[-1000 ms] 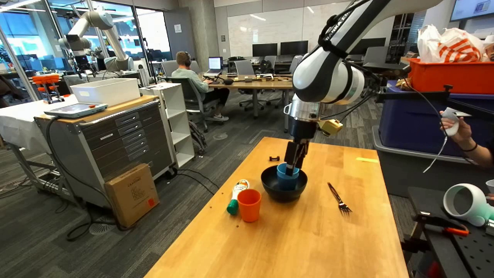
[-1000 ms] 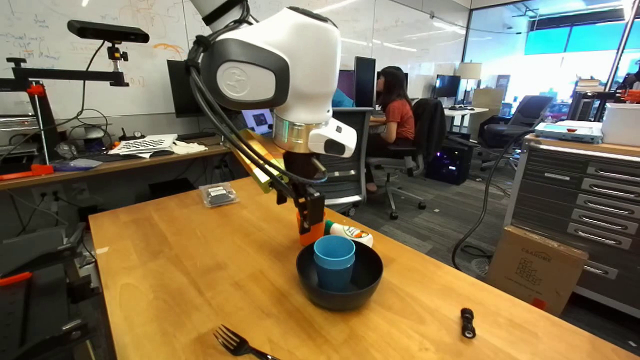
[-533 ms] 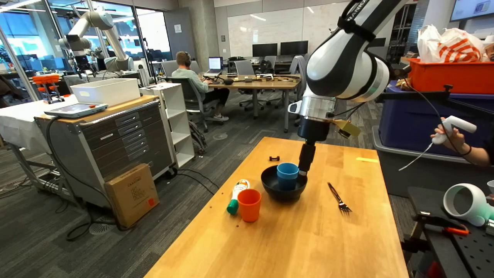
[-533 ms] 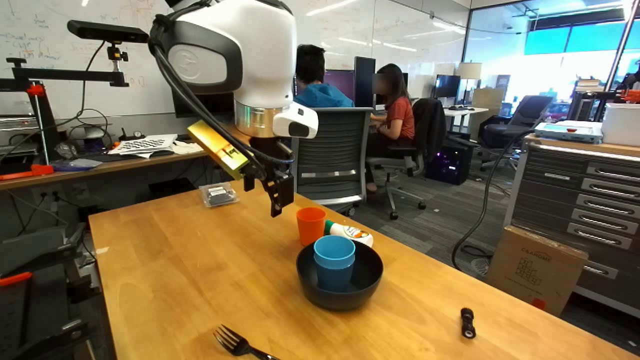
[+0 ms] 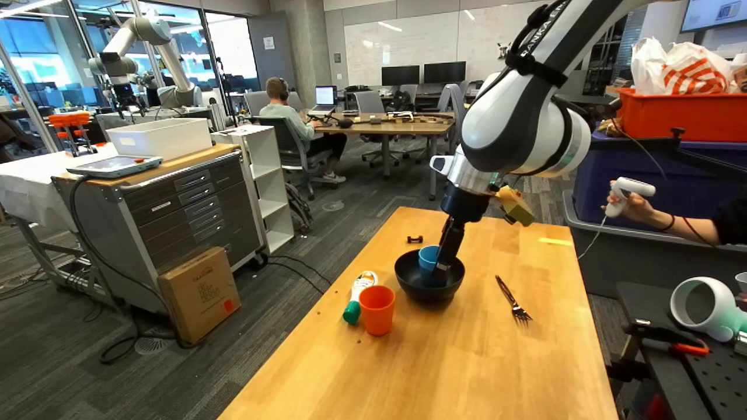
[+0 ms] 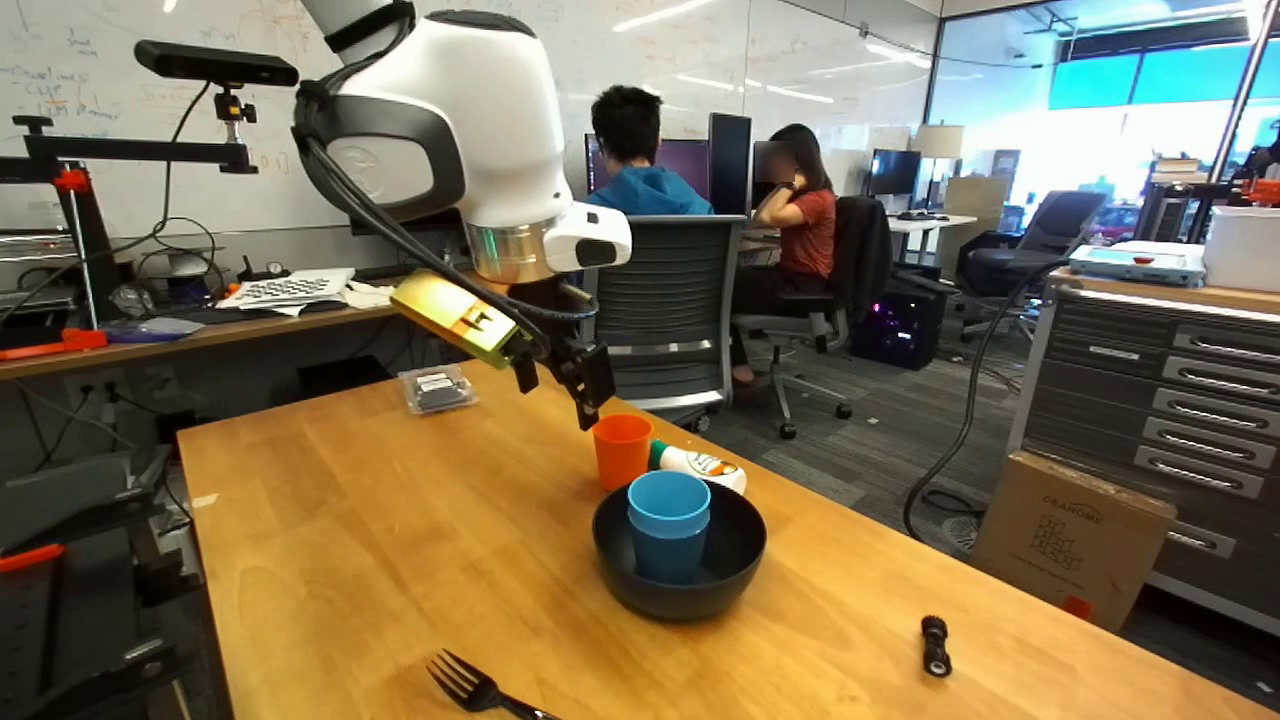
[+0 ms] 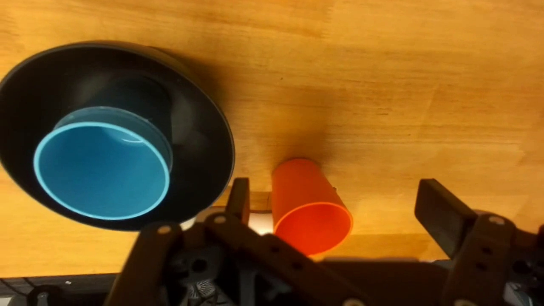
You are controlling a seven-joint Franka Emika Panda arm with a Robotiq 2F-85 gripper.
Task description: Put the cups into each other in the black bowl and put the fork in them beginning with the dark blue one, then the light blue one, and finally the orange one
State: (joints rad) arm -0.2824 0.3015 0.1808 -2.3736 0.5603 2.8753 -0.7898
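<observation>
Because room is tight, the next grasp looks delicate

As an exterior view runs left to right, with the black bowl [image 6: 680,602] as clock centre, the fork [image 6: 480,692] lies at eight o'clock. Toward eleven hangs the gripper [image 6: 558,405], fingers spread wide and grasping nothing. The orange cup [image 6: 622,453] stands untouched at eleven, near the bowl, inside which the light blue cup [image 6: 668,500] is nested in the dark blue cup [image 6: 668,556]. Just past twelve lies the white-and-green bottle [image 6: 708,467].

In the wrist view the orange cup sits nearer the bowl-side finger, so descending without recentring could land that finger on its rim or nudge the bottle; a swing bowlward might tip the nested pair.

In an exterior view the fork's handle [image 6: 520,708] is cut off below. Finger height is hard to judge, the dark blue wall hides how deep the light blue cup seats, and the bowl covers part of the bottle.
</observation>
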